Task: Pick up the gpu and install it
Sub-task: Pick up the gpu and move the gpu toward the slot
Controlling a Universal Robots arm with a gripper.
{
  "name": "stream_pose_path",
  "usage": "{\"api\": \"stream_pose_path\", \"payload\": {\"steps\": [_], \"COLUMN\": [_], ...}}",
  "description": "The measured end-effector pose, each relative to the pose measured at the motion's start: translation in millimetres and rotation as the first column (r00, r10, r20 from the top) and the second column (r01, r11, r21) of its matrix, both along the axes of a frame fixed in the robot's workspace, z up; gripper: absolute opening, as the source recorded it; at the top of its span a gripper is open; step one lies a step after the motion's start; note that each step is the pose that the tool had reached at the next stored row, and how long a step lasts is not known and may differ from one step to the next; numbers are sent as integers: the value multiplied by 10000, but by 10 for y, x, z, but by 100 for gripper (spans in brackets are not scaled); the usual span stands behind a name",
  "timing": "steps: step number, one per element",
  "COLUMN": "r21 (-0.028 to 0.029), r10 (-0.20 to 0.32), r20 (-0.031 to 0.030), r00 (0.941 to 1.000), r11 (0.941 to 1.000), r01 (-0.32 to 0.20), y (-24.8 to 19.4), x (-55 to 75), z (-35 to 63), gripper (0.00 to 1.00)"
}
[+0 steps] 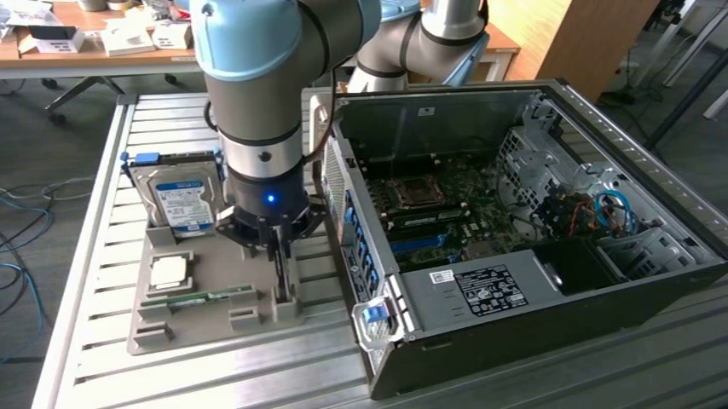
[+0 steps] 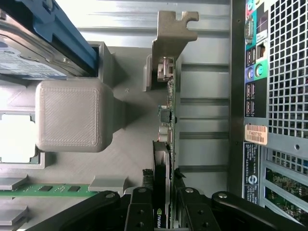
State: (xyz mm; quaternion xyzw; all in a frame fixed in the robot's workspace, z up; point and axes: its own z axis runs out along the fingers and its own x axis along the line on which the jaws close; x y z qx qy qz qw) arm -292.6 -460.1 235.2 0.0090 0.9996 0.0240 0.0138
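Currently the arm (image 1: 256, 102) is straight down over the grey parts tray (image 1: 159, 336) on the slatted metal bench (image 1: 170, 375), on the exterior view's left of the open PC case (image 1: 546, 256). The claw (image 2: 163, 180) is low, right on the gpu (image 2: 166, 120). The card stands on edge in its slot along the tray's right side, the side nearest the case. From the wrist camera it's edge-on: silver end bracket (image 2: 172, 33) at the far end, thin green board running back towards the claw, black fan part under the claw. The claw straddles the card's top edge, board running through its middle. It's actually pinching the card, not just sitting around it. The card looks seated in the tray, not lifted. Other items in the tray: hard drive with blue label (image 1: 182, 204) upright at the far end, square processor (image 1: 170, 271) flat in the middle, narrow green memory stick (image 1: 205, 298) lying near the near end, just left of the claw. The case lies on its side with the panel off and the motherboard (image 1: 444, 213) exposed. Its rear port panel (image 2: 252, 72) faces the tray, close beside the card but apart from it.
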Motion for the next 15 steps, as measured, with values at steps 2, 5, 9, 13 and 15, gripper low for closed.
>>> {"api": "stream_pose_path", "payload": {"steps": [2,5,9,13,15], "r21": [11,33,62,87,86], "r10": [0,0,0,1,0], "r20": [0,0,0,0,-1], "r00": [10000,10000,10000,10000,10000], "r11": [10000,10000,10000,10000,10000], "r01": [0,0,0,-1,0], "y": [0,0,0,0,0], "x": [0,1,2,5,6], "z": [48,133,263,408,464], "gripper": [26,26,26,26,26]}}
